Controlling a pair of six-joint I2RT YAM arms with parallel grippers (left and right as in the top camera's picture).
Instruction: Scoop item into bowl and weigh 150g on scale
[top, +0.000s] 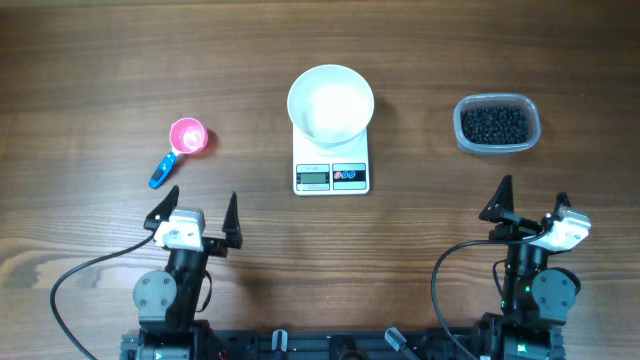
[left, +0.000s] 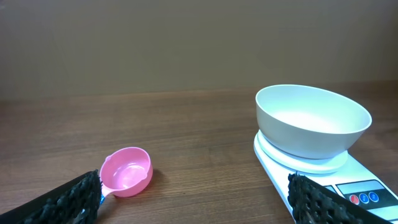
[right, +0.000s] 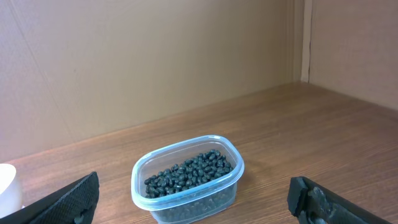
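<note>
Hovering at the near edge, the left gripper (top: 199, 200) and the right gripper (top: 533, 192) both stand spread wide, holding nothing. Centre table, the white bowl (top: 331, 102) sits on the scale (top: 331, 176), and the black beans (top: 493, 124) lie heaped in a clear tub (top: 459, 128) off to the right, well apart from it. On the left, a pink scoop (top: 187, 137) with a blue handle lies ahead of the left gripper.

A: Overhead looks straight down on your whole table (top: 100, 60).
B: Wrists?
A: Both sit low, facing far. Your left one has the scale (left: 323, 177) and bowl (left: 311, 118) close on its right. The right one shares only the bowl's rim, at its left edge.
</note>
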